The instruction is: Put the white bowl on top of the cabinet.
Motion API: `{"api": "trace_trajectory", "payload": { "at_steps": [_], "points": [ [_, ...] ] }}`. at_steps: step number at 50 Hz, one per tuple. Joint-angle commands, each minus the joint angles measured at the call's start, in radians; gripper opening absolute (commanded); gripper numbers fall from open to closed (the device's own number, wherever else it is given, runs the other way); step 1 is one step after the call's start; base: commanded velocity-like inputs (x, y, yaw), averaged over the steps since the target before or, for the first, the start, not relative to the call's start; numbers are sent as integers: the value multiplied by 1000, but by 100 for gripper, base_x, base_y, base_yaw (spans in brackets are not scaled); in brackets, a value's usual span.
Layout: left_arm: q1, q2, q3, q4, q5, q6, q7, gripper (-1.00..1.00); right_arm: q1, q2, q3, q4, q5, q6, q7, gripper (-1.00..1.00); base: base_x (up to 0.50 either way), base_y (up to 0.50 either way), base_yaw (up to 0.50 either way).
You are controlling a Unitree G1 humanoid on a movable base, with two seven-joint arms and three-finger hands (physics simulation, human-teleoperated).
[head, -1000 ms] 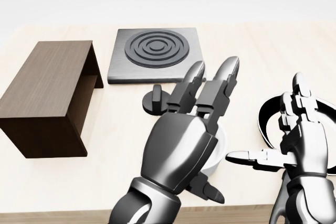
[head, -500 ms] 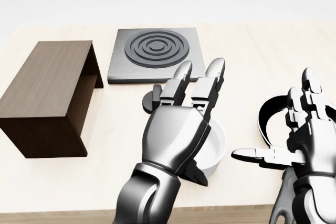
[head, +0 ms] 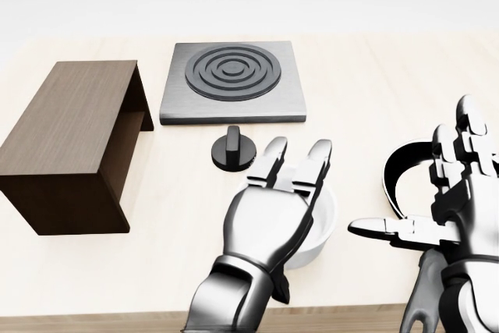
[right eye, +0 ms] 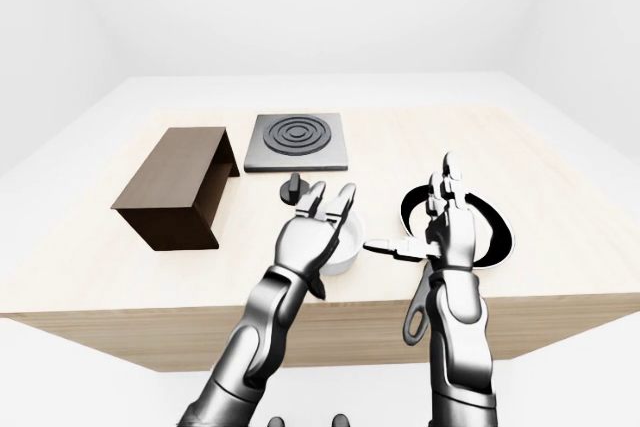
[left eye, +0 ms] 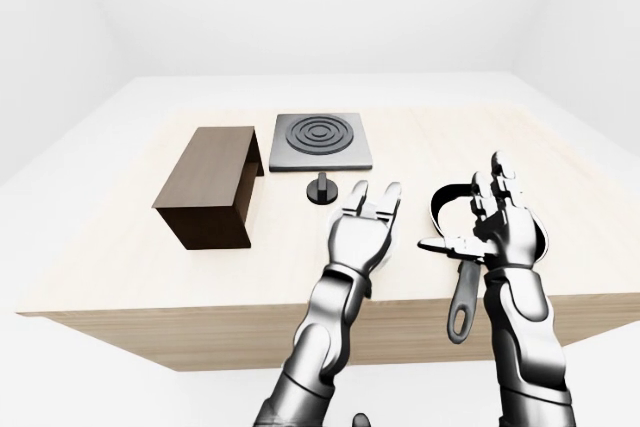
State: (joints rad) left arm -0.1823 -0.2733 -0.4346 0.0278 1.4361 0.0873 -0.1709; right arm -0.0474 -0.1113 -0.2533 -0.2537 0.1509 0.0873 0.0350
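Two hands up over the surface, neither gripping anything.
L hand hangs above the bowl, fingers spread, hiding most of it; contact can't be told. R hand fully released, thumb out toward the bowl, over the pan, whose handle sticks past the surface edge in eye views. Bowl sits near bottom edge in head view, below the knob and burner. Cabinet well apart at left, top bare.
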Motion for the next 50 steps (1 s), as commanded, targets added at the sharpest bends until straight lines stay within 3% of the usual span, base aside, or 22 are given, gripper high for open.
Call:
{"api": "trace_trajectory", "payload": {
  "at_steps": [1,36,50],
  "points": [
    [-161,11,147,211,18,0,54,100,12,4,6,-17,2,0,11,100,0,0,0],
    [-181,15,141,291,10,0,60,100,10,6,3,-19,2,0,16,100,0,0,0],
    [-241,26,178,415,-76,0,130,100,18,9,5,-31,1,0,20,100,0,0,0]
  ]
}}
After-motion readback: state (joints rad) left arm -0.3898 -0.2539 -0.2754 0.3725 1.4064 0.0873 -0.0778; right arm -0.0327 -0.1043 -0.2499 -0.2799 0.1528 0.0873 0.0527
